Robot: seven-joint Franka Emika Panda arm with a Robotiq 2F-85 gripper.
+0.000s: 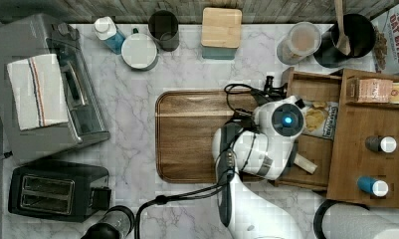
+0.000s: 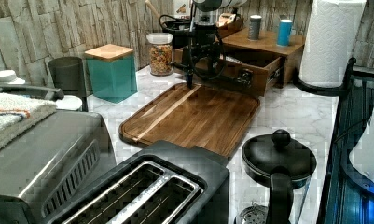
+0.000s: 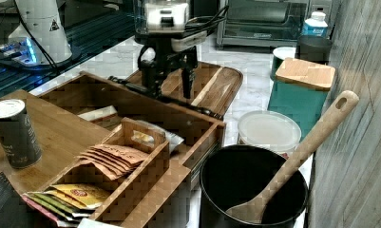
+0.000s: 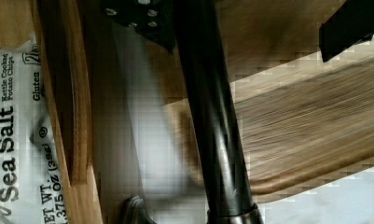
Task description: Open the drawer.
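The brown wooden drawer (image 1: 314,149) (image 2: 231,74) (image 3: 178,114) stands pulled out from its wooden cabinet (image 1: 371,124), with a sea salt chips bag (image 1: 319,119) (image 4: 12,130) lying inside. Its long black bar handle (image 3: 202,111) (image 4: 212,130) runs across the front. My gripper (image 3: 171,83) (image 2: 201,63) (image 4: 240,28) hangs over the handle, open. One black finger (image 4: 133,18) is on the drawer side of the bar and the other finger (image 4: 352,23) on the cutting-board side, neither pressed on it. In the top view the arm's wrist (image 1: 286,119) covers the gripper.
A dark wooden cutting board (image 1: 187,139) (image 2: 194,116) lies right in front of the drawer. A teal container with a light wood lid (image 1: 221,30), a jar (image 2: 160,53), a black pot with a wooden spoon (image 3: 254,190), a paper towel roll (image 2: 331,42), a kettle (image 2: 278,158) and a toaster (image 1: 57,191) ring the counter.
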